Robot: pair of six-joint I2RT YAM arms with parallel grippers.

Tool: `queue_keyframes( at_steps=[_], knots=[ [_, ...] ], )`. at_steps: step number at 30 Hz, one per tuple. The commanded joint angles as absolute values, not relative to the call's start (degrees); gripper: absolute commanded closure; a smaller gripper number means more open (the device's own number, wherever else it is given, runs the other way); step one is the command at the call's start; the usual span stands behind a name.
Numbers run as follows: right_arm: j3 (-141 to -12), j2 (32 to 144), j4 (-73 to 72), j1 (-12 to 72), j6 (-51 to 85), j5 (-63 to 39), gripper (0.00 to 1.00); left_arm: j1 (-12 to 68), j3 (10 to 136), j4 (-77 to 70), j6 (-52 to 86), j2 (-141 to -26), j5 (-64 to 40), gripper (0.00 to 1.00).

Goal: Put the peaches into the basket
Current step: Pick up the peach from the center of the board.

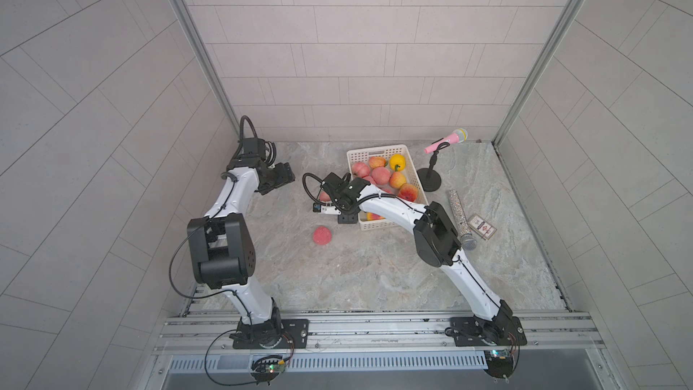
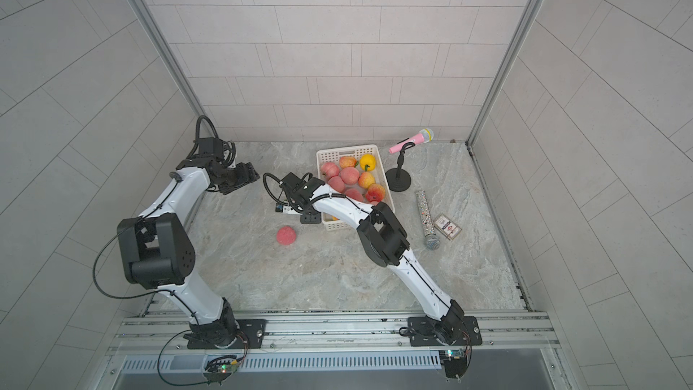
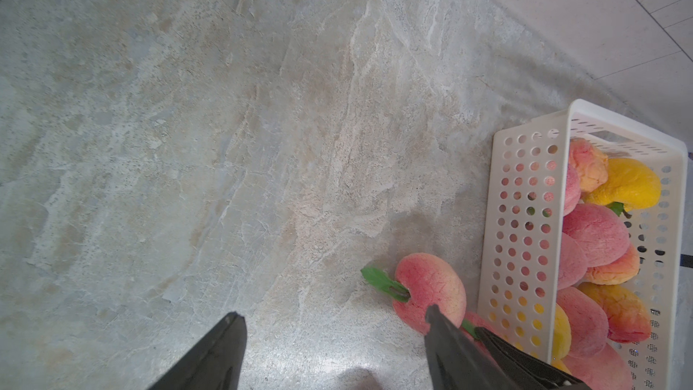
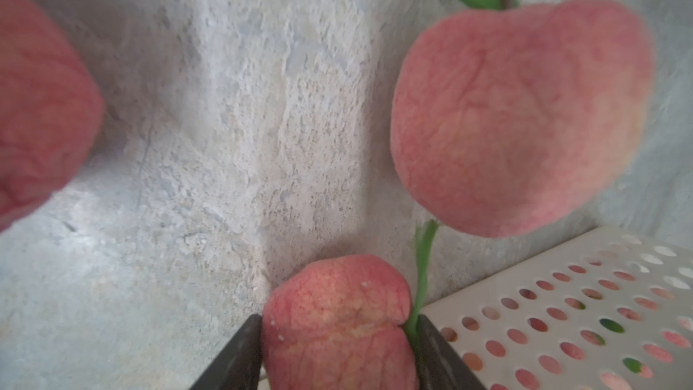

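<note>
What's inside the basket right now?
Peaches, pink, orange and yellow, piled in the basket. The right arm covers its near end, so what lies there is mostly hidden.

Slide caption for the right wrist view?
Right gripper gripping a pink peach beside the basket; two more peaches on the table.

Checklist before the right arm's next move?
1. Right claw shut on pink peach: ok.
2. Grip free of leaf: not ok, it lies inside the grip.
3. Peach off the table: cannot tell.
4. Free spot in basket: cannot tell, arm covers its near end.
5. Left claw open, empty, away from basket: ok.
6. Table cleared: not ok, lone peach and leafed peach lie on it.
</note>
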State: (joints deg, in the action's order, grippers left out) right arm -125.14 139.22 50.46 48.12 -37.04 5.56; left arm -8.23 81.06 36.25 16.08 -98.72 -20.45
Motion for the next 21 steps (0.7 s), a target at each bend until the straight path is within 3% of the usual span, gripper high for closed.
queue_keyframes(
  at_steps=[1, 4, 8, 21],
  knots=[
    [-126.98, 140.14, 52.00, 48.43, -36.13, 4.62, 0.49, -8.23, 80.58, 35.69, 16.02, -98.79, -20.92, 0.19],
    [-127.58, 139.60, 52.38, 48.52, -35.95, 4.50, 0.61, -8.24, 80.60, 35.68, 16.14, -98.87, -21.04, 0.19],
    [-127.71, 138.42, 52.21, 48.60, -35.95, 5.11, 0.69, -8.19, 80.60, 35.58, 16.17, -98.88, -21.33, 0.19],
    [-124.93, 128.17, 50.68, 48.97, -29.36, -1.96, 0.74, -8.17, 80.68, 35.42, 16.30, -98.89, -21.80, 0.19]
  ],
)
